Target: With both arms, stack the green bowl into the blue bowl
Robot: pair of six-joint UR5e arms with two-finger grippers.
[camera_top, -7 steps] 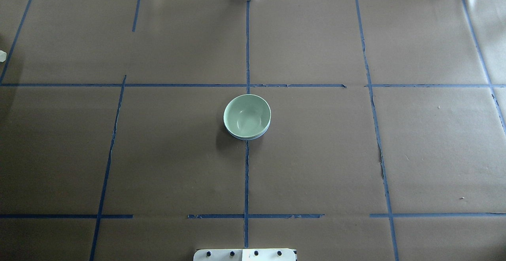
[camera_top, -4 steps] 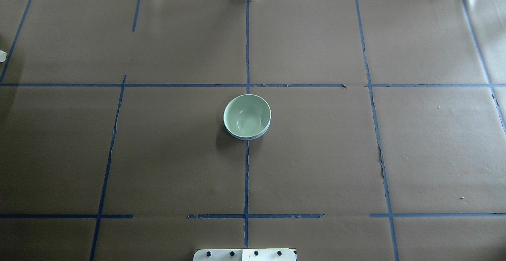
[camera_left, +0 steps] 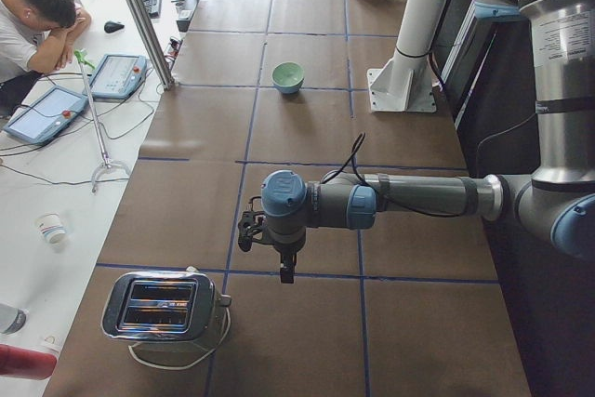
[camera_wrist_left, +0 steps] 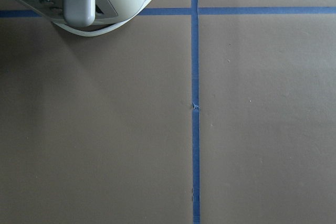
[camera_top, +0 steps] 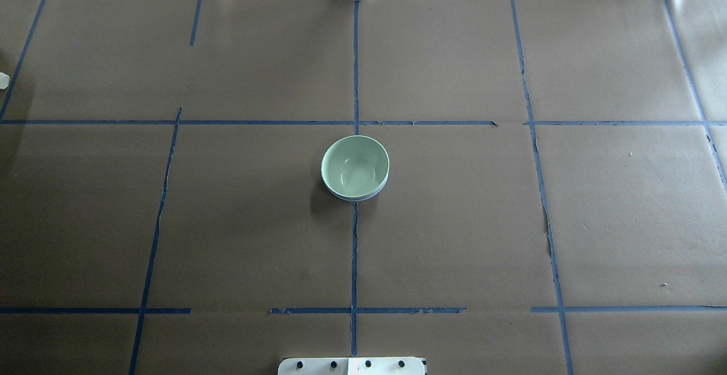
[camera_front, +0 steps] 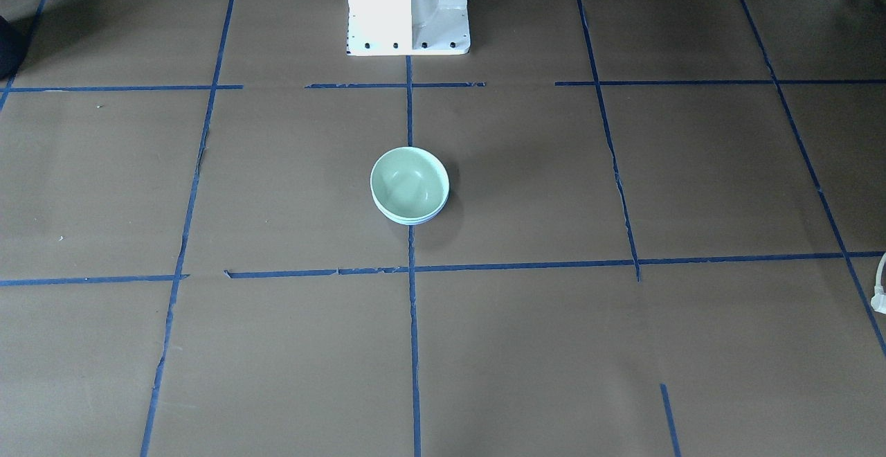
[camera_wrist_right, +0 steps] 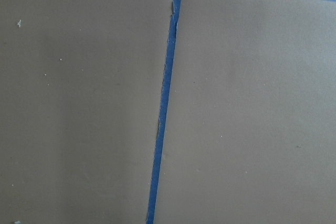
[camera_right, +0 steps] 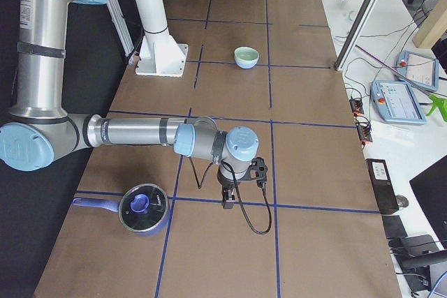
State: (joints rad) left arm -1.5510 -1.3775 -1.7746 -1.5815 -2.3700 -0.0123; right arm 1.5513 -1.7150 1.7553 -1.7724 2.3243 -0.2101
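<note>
**Green Bowl Sits Inside Blue at Table's Centre, Far From Both Grippers**

The green bowl [camera_top: 355,166] rests nested in the blue bowl [camera_right: 246,64], upright on the brown-papered table [camera_top: 511,221] and astride the central line of blue tape [camera_top: 354,250]. The pair lies well apart from both grippers, out toward the middle of the table from each.

The overhead and front-facing views show the stack, with the blue bowl only a thin pale crescent under the green rim, but no arm at all. Only the two side views show the arms. The wrist cameras see bare paper and tape; the left one also catches a corner of the toaster [camera_left: 163,306] and its cord.

The count: two bowls, two arms, one toaster, one lidded blue saucepan [camera_right: 143,209], one white pedestal [camera_front: 408,7].

The left gripper [camera_left: 284,265] hangs over the table on the outstretched left arm [camera_left: 418,197], the toaster near it on the table and not touching it. The right gripper [camera_right: 227,197], on the right arm [camera_right: 133,132], hangs near the saucepan, apart from it. Neither gripper is seen to hold or touch anything, and how far either one is spread cannot be told from these side views.
</note>
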